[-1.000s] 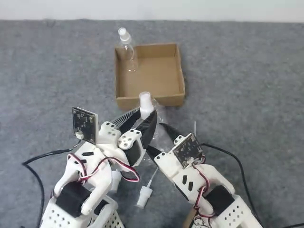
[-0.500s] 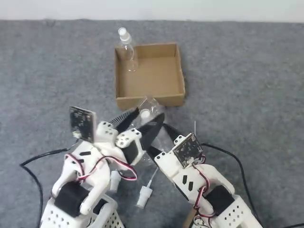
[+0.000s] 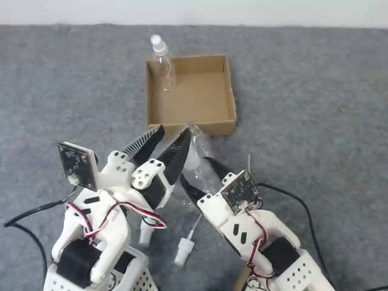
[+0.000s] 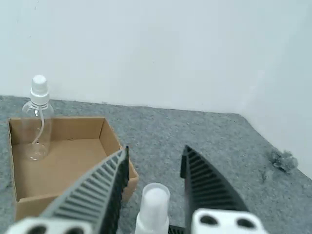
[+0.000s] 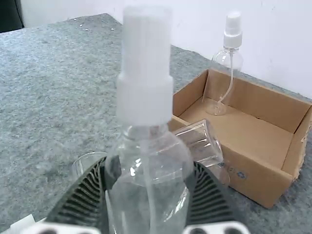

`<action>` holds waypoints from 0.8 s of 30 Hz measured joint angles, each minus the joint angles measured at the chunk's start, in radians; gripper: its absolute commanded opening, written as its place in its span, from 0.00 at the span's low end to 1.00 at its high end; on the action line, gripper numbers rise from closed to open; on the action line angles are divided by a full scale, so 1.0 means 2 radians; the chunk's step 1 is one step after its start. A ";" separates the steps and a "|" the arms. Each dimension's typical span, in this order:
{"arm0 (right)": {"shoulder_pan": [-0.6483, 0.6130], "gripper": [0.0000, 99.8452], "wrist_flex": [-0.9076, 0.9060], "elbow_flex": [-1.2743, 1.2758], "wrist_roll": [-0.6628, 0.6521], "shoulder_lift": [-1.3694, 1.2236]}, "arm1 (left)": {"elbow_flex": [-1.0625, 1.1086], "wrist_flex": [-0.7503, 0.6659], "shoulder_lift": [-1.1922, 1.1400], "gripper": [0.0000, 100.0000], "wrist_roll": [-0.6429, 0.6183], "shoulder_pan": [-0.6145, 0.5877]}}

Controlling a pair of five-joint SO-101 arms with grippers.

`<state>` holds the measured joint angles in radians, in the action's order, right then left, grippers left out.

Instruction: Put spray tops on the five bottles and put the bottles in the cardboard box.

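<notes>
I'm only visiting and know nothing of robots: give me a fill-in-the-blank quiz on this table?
1. The box holds just ___ bottle.
2. Its spray top is ___ in colour.
3. The right gripper is shut on a ___.
4. The left gripper is ___.
Missing words: one; white; bottle; open.

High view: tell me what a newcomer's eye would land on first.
The right gripper clamps a clear bottle with a white spray top, in front of the cardboard box. The open left gripper hovers near that top. One capped bottle stands in the box's far corner.
</notes>
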<state>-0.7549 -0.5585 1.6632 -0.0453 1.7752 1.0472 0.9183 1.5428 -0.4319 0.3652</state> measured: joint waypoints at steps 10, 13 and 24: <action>-0.008 0.01 0.000 0.000 0.000 0.000 | 0.000 0.000 0.000 0.15 0.000 -0.102; -0.008 0.01 0.000 0.000 0.000 0.000 | 0.000 0.000 0.000 0.15 -0.002 -0.130; -0.009 0.01 0.000 -0.006 0.000 0.000 | 0.041 -0.001 0.000 0.16 -0.001 -0.142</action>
<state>-0.7733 -0.5585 1.6510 -0.0453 1.7752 1.1285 0.9168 1.5428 -0.4335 0.0813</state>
